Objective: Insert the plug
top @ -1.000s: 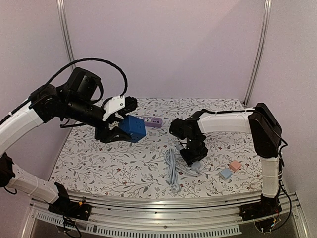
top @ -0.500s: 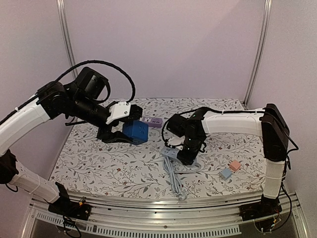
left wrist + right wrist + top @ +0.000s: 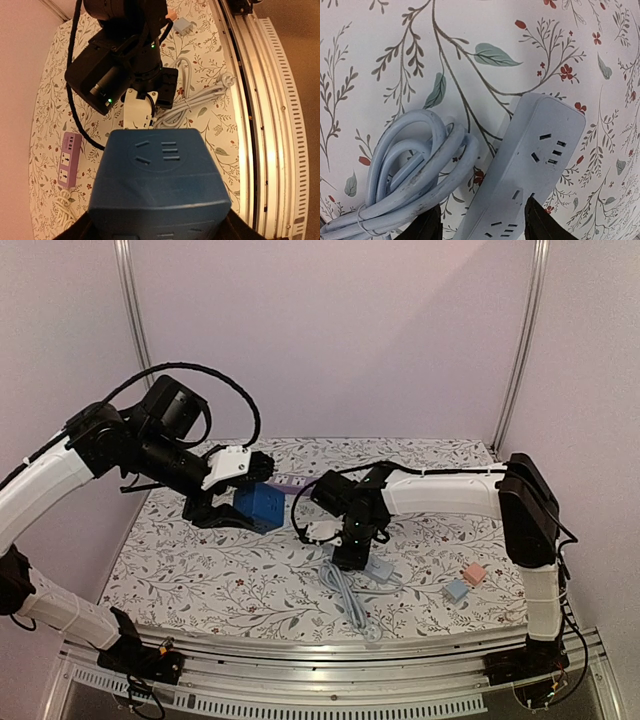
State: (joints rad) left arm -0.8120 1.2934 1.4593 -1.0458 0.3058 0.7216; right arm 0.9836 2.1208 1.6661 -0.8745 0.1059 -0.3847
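Note:
My left gripper is shut on a dark blue socket cube and holds it above the table's left-middle. In the left wrist view the cube fills the bottom, its socket face up. My right gripper is down on a light grey power strip. In the right wrist view its dark fingers straddle the near end of the strip, beside its coiled grey cable. The cable's plug lies toward the table's front edge.
A purple power strip lies behind the cube and also shows in the left wrist view. A pink adapter and a pale blue adapter lie at the right front. The metal rail runs along the near edge.
My right gripper has slid left across the table, and the grey strip and its cable have shifted and turned with it. My left arm has lowered the blue cube slightly to the left.

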